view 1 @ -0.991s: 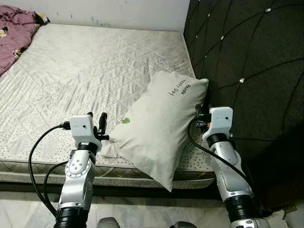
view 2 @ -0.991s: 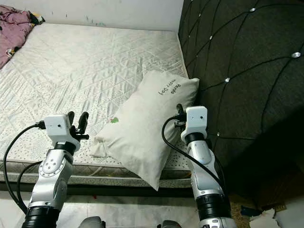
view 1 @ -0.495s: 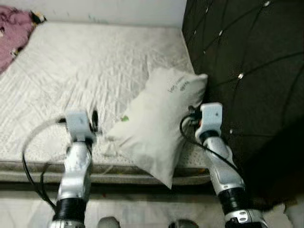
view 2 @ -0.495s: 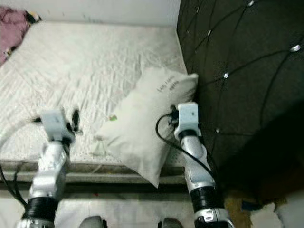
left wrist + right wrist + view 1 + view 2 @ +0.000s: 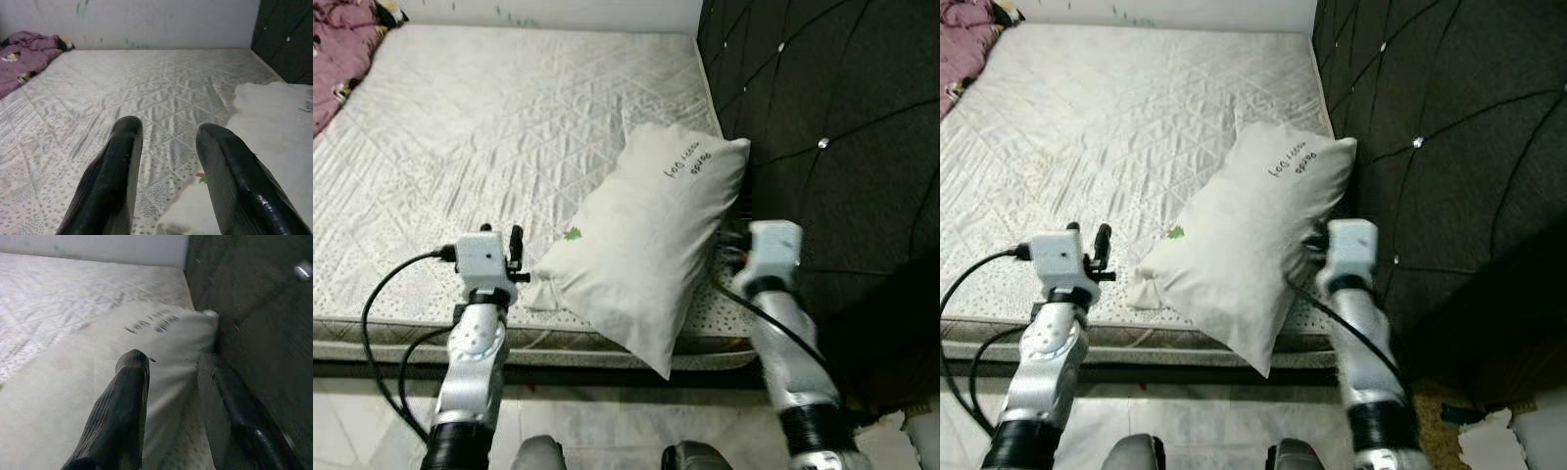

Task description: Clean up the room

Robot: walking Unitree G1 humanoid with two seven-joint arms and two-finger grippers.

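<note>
A white pillow (image 5: pixel 641 230) with dark lettering lies at an angle on the mattress's (image 5: pixel 489 127) near right corner, and its lower tip hangs over the bed edge. My left gripper (image 5: pixel 515 253) stands open just left of the pillow's left corner (image 5: pixel 274 161), with nothing between its fingers (image 5: pixel 122 147). My right gripper (image 5: pixel 171 360) is open at the pillow's right side, next to the dark headboard (image 5: pixel 832 127). One of its fingers (image 5: pixel 128 382) lies over the pillow cloth (image 5: pixel 68 396), the other along the headboard side.
A purple blanket (image 5: pixel 337 44) is bunched at the mattress's far left corner. The tufted headboard walls off the right side. A pale wall (image 5: pixel 146 22) runs behind the bed. Light floor (image 5: pixel 607 426) shows below the bed edge.
The camera has shifted and blurred in between. My right wrist now sits lower and further right beside the pillow. The pillow and left gripper are much as before.
</note>
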